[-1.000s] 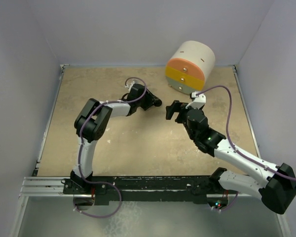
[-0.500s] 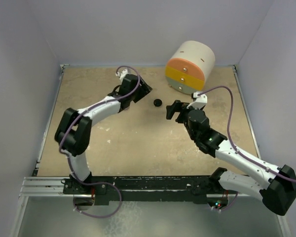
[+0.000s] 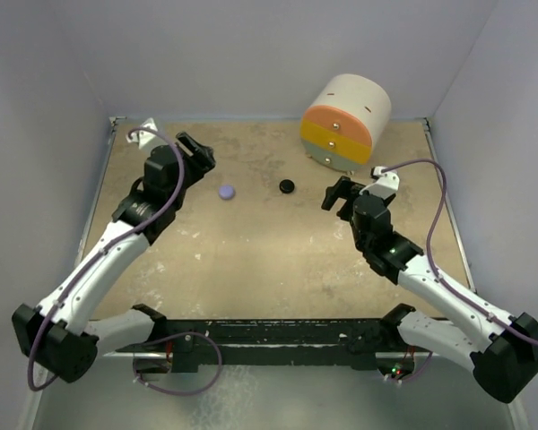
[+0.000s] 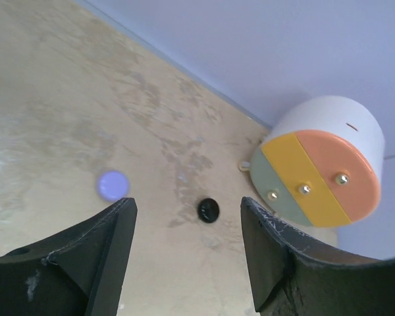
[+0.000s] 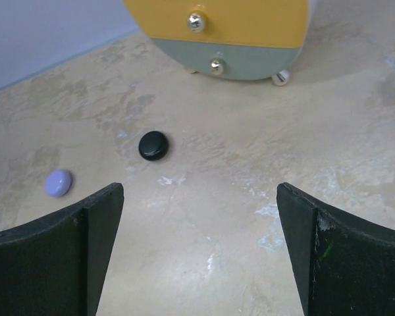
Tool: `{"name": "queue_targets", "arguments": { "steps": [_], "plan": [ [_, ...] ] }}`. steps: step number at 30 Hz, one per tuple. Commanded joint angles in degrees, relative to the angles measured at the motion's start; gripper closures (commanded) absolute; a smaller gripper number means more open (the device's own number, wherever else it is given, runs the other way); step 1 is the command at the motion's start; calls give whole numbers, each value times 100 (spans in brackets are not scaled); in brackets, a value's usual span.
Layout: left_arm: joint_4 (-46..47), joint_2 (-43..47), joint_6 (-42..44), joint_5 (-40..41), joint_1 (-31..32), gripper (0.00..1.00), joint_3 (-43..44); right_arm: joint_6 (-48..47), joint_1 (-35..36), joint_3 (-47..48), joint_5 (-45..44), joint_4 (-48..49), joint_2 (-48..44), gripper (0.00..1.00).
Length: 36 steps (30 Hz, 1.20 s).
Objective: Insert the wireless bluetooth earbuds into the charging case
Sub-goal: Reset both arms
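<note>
No earbuds show in any view. A lavender round puck [image 3: 227, 191] and a black round puck [image 3: 288, 185] lie shut on the table, apart from each other. My left gripper [image 3: 197, 149] is open and empty, left of the lavender puck. My right gripper [image 3: 336, 192] is open and empty, right of the black puck. The left wrist view shows the lavender puck [image 4: 112, 186] and black puck [image 4: 209, 210] beyond the left gripper [image 4: 186, 227]. The right wrist view shows the black puck [image 5: 153, 145] and lavender puck [image 5: 58, 182] ahead of the right gripper [image 5: 199, 197].
A white drum [image 3: 345, 121] with an orange, yellow and grey drawer face lies at the back right, close behind my right gripper. A small pale bit [image 5: 281, 78] sits at its base; I cannot tell what it is. Walls enclose the table.
My left arm has swung back to the left, away from the middle, uncovering first the black puck and then the lavender puck. My right gripper has shifted a little to the right.
</note>
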<state>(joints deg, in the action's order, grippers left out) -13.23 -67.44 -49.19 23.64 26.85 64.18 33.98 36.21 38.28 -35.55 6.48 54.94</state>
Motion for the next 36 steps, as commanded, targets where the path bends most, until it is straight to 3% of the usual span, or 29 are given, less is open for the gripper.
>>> {"name": "queue_targets", "arguments": {
  "steps": [1,13,36],
  "plan": [
    [-879,796,586,982,-65,36,-210,80,-203,127,-243,-167,-171,0],
    [-1784,1923,683,1446,-66,36,-651,-17,-269,86,-185,-141,-212,0],
    [-1748,1913,595,1310,-66,36,-643,-124,-272,118,-90,-112,-158,0]
  ]
}}
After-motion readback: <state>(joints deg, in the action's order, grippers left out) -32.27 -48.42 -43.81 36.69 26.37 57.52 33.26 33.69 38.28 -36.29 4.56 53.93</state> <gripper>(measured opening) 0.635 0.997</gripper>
